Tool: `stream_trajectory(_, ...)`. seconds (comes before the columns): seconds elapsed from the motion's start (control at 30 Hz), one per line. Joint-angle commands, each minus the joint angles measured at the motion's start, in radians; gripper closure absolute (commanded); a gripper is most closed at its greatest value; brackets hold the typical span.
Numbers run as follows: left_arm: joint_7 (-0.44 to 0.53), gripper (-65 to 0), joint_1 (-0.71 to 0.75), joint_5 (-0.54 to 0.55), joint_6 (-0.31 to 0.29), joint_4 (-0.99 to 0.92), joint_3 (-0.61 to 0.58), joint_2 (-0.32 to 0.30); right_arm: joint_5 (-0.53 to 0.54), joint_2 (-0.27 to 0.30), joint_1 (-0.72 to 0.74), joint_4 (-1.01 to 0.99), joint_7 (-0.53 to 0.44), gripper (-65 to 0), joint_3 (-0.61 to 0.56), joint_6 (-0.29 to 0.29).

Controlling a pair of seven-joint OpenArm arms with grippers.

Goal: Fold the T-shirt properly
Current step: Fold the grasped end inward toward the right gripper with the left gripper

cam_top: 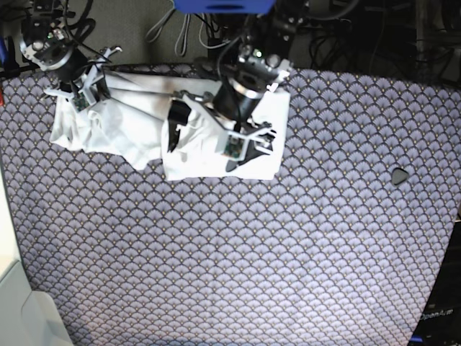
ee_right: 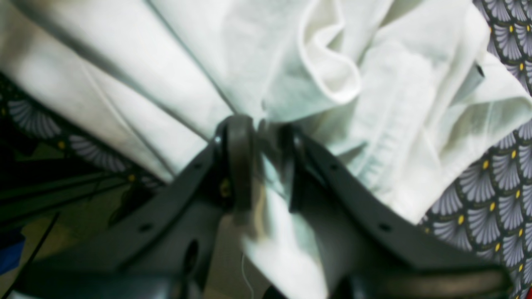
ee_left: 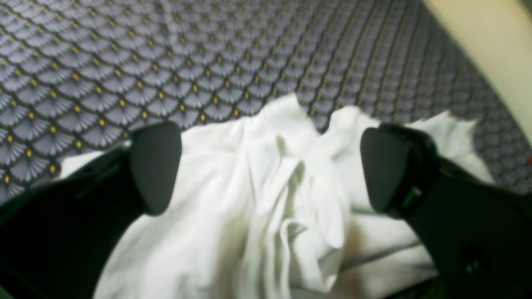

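Note:
The white T-shirt (cam_top: 130,140) lies crumpled across the back left of the patterned table cloth. My left gripper (cam_top: 213,138) hovers over its right-hand bunch. In the left wrist view that gripper (ee_left: 270,170) is open wide, its two black fingers (ee_left: 156,166) apart, with rumpled T-shirt (ee_left: 249,199) folds lying loose between and below them. At the far left corner, my right gripper (cam_top: 79,92) sits on the shirt's other end. Seen from the right wrist, this gripper (ee_right: 266,166) is shut on a pinch of the T-shirt (ee_right: 374,124), and cloth runs down between its fingers.
The purple-grey scallop-patterned cloth (cam_top: 238,259) covers the whole table. A small dark object (cam_top: 398,175) lies on it at the right. Cables and gear crowd the back edge (cam_top: 187,29). A cream surface (ee_left: 490,50) borders the cloth in the left wrist view.

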State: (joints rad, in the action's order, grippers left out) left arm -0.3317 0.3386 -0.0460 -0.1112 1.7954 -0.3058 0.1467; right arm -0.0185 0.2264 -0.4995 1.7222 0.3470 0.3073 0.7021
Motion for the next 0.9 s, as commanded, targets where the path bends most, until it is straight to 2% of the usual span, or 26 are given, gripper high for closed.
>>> stream_trajectory(0.0,0.053,-65.0,0.0,0.005,-0.005,0.028,-0.003,0.01,0.012,0.009,-0.001,0.017,-0.021,-14.0,0.005,-0.004)
stream_trajectory(0.07,0.096,-65.0,0.015,0.005,-0.005,0.036,0.003,0.01,0.012,0.009,-0.001,0.017,-0.021,-14.0,0.005,-0.004)
stream_trajectory(0.23,0.101,-65.0,0.023,0.005,-0.005,0.04,0.013,0.001,0.012,0.009,0.0,0.017,-0.021,-14.0,0.005,-0.004)
stream_trajectory(0.57,0.095,-65.0,0.052,0.005,-0.006,0.091,0.171,0.001,0.012,0.012,0.0,0.02,-0.021,-14.0,0.006,-0.004)
stream_trajectory(0.73,-0.066,-65.0,0.026,0.007,-0.015,0.093,0.211,0.001,0.012,0.012,0.017,0.02,-0.021,-14.0,0.006,-0.004)
stream_trajectory(0.83,-0.082,-65.0,0.014,0.09,-0.017,0.093,0.251,-0.005,0.012,0.014,0.02,0.02,-0.021,-14.0,0.006,-0.004)
stream_trajectory(0.87,-0.083,-65.0,0.011,0.133,-0.017,0.093,0.259,-0.029,0.012,0.014,0.02,0.022,-0.021,-14.0,0.006,-0.004)
